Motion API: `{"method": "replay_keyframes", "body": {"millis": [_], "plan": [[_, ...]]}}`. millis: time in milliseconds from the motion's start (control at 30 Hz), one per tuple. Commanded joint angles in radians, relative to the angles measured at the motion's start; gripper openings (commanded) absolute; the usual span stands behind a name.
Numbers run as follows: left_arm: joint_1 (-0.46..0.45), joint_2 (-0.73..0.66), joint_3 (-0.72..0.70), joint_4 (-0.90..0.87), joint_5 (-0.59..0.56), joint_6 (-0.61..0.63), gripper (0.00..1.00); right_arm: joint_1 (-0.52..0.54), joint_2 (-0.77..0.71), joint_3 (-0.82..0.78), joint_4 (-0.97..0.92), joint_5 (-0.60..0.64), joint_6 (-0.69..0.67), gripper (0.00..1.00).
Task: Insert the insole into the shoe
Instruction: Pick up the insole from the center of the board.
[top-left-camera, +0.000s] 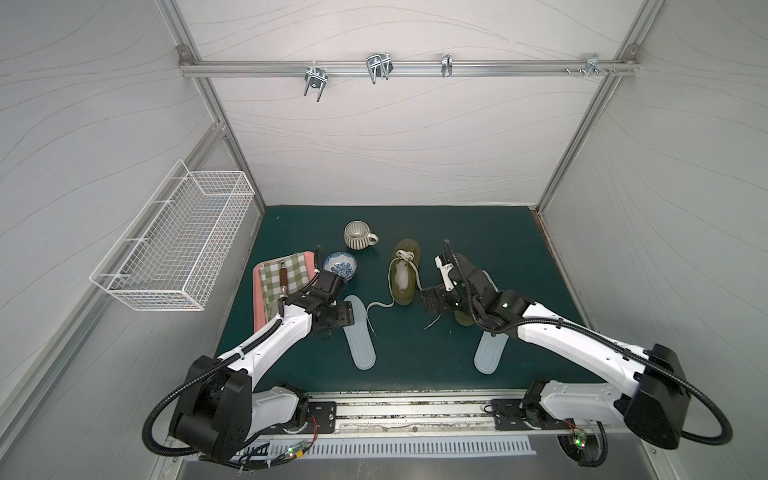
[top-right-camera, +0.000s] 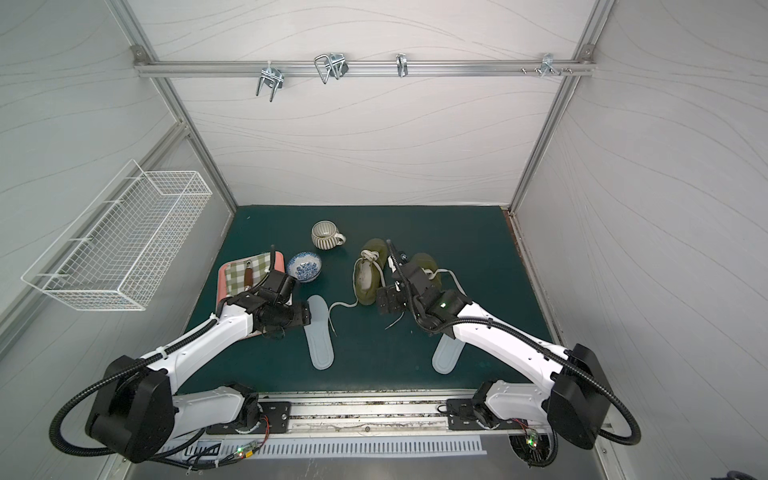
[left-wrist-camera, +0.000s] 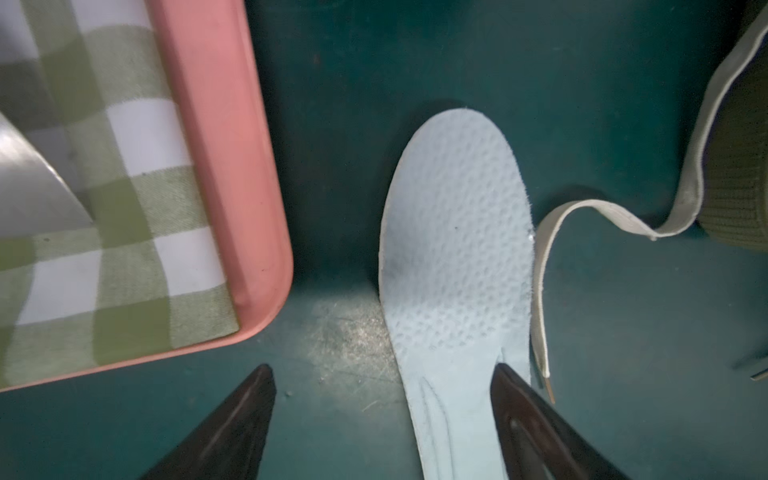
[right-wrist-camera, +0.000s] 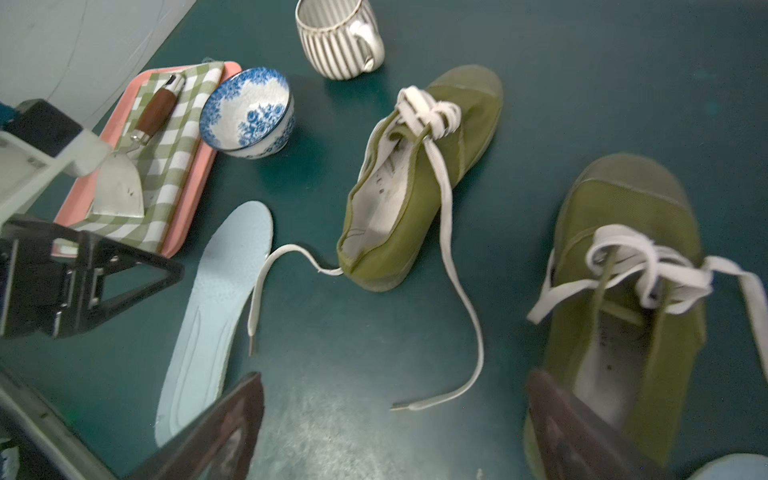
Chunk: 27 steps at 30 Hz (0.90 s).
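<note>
Directly beneath my left gripper (left-wrist-camera: 382, 368) the pale blue insole (left-wrist-camera: 453, 249) lies flat on the green mat (left-wrist-camera: 415, 62), its long axis running straight ahead from my parted fingers (left-wrist-camera: 532, 424), which grip nothing. The nearer olive shoe (top-left-camera: 405, 272) sits beyond and to the right, heel toward me; my right arm is closest.

Bare mat (left-wrist-camera: 340, 124) between pink tray (left-wrist-camera: 232, 166) and insole (left-wrist-camera: 453, 232); loose lace (left-wrist-camera: 540, 291) beside insole.

No text, label, brand or number is legible anywhere.
</note>
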Motion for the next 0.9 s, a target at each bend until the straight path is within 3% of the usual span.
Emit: {"method": "replay_keyframes", "body": {"millis": [0,233,867], "plan": [[0.000,0.054,0.009,0.066,0.038,-0.032,0.77,0.012,0.017,-0.017,0.028,-0.029,0.088,0.99],[0.000,0.179,0.055,0.076,0.018,0.004,0.62,0.013,0.032,-0.022,0.029,-0.018,0.084,0.99],[0.092,0.263,0.042,0.196,0.135,0.024,0.48,0.011,0.078,-0.026,0.047,-0.055,0.085,0.99]]}}
